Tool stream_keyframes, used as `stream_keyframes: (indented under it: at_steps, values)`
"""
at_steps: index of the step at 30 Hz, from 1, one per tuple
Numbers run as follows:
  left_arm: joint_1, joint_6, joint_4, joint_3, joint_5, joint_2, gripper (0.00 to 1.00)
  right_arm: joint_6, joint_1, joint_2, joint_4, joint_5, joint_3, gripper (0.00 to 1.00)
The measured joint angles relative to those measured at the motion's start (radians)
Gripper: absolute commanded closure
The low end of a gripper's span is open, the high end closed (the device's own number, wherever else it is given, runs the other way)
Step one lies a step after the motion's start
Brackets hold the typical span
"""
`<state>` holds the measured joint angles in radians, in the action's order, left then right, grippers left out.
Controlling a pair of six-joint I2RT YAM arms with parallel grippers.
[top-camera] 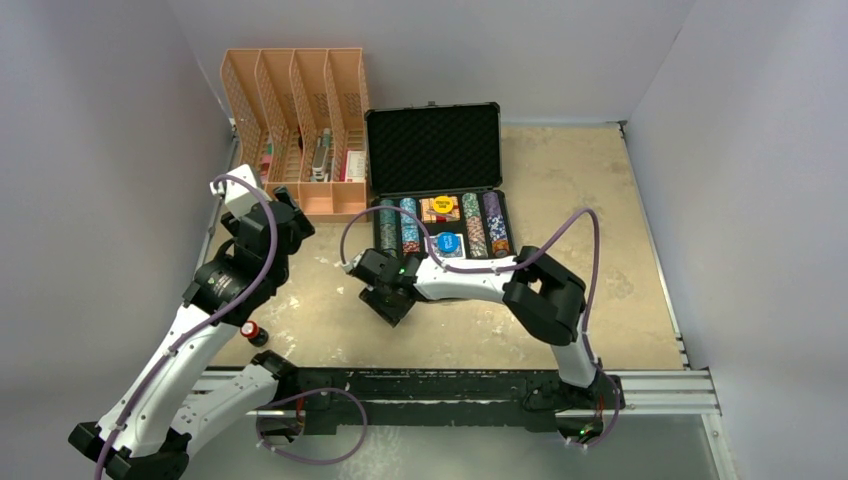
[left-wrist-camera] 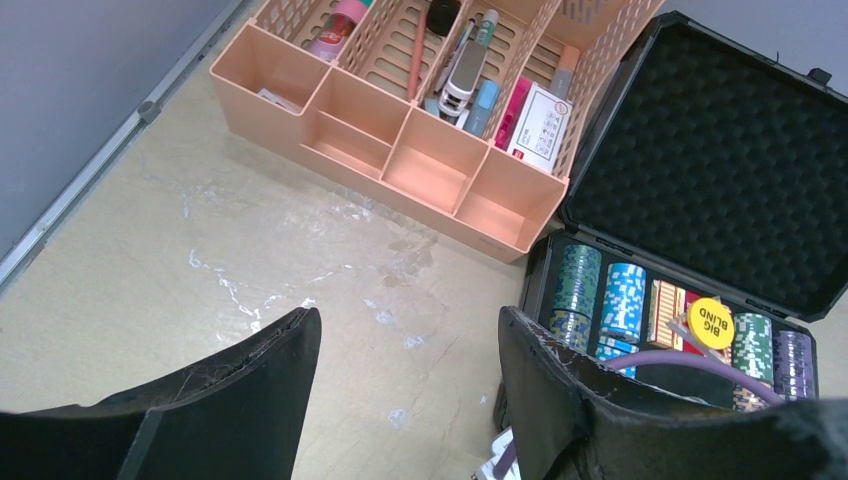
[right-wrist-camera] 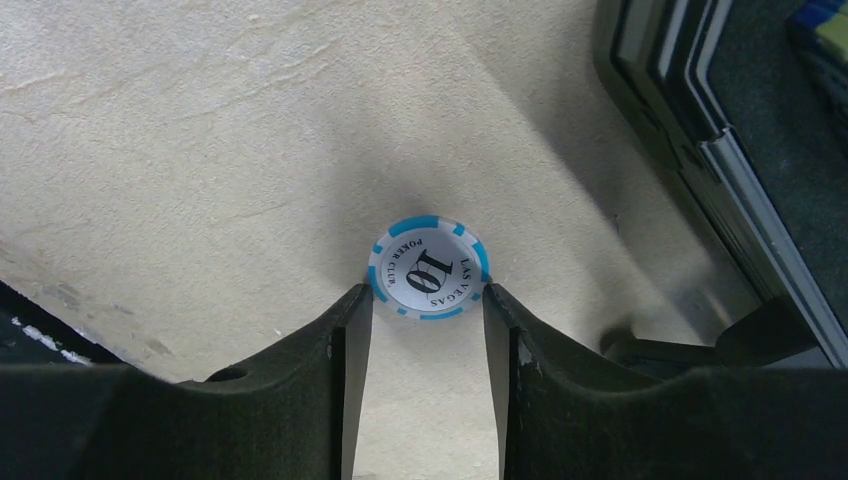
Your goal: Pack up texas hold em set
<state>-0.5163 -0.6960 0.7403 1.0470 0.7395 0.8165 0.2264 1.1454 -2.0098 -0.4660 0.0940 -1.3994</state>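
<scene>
The black hard case [top-camera: 432, 150] stands open at the back middle, foam lid up. Rows of multicoloured poker chips [top-camera: 410, 225], a yellow button disc [top-camera: 445, 205] and a blue disc [top-camera: 449, 243] lie in its base. It also shows in the left wrist view [left-wrist-camera: 720, 160] with chips [left-wrist-camera: 580, 285] and the "big blind" disc [left-wrist-camera: 711, 323]. My right gripper [right-wrist-camera: 427, 292] is down at the table in front of the case, fingertips pressed on both sides of a white-and-blue "10" chip [right-wrist-camera: 428, 268]. My left gripper [left-wrist-camera: 408, 345] is open and empty above bare table left of the case.
The orange slotted organiser [top-camera: 300, 130] with pens and cards stands at the back left, touching the case's left side. A small red-and-black bottle [top-camera: 251, 330] stands near the left arm. The case's front corner [right-wrist-camera: 700, 150] is just behind my right gripper.
</scene>
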Motion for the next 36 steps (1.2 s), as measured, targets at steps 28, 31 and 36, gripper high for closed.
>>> stream_keyframes:
  at_steps: [28, 31, 36]
  values:
    - [0.000, 0.000, 0.000, -0.002, -0.003, -0.010, 0.35, -0.042, -0.015, -0.055, 0.003, -0.002, -0.072, 0.43]
    - [0.000, 0.000, 0.000, -0.011, -0.003, -0.012, 0.35, -0.050, -0.015, -0.036, 0.010, -0.002, -0.047, 0.46]
    - [0.000, 0.000, 0.000, -0.027, -0.003, -0.014, 0.35, -0.062, -0.021, -0.033, -0.001, -0.007, -0.046, 0.48]
